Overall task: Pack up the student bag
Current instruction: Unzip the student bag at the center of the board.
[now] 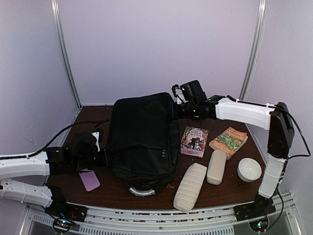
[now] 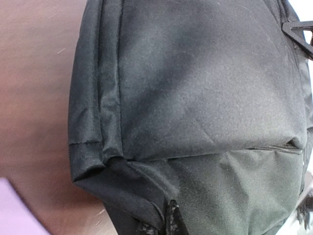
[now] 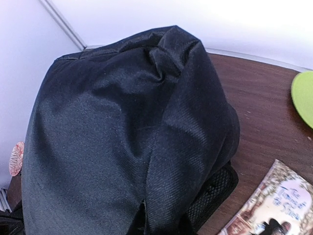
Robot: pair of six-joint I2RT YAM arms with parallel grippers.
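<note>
The student bag (image 1: 142, 137) lies with its far end raised in the middle of the tabletop (image 1: 93, 115), its silvery rim toward the near edge. The left gripper (image 1: 102, 147) is clenched at the bag's left side, pinching a pucker of black fabric. The right gripper (image 1: 177, 108) sits at the bag's far right corner, where cloth bunches into a ridge. Its fingers are hidden, so whether it grips cannot be told. A white bowl (image 1: 249, 169) stands near the right edge, and a purple phone (image 1: 89, 180) lies toward the near left corner.

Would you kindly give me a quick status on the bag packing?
Left hand shut, pinching student bag left side. Right hand at its far right corner, grip unseen. Books, cases, bowl wait beside it, unpacked.
</note>
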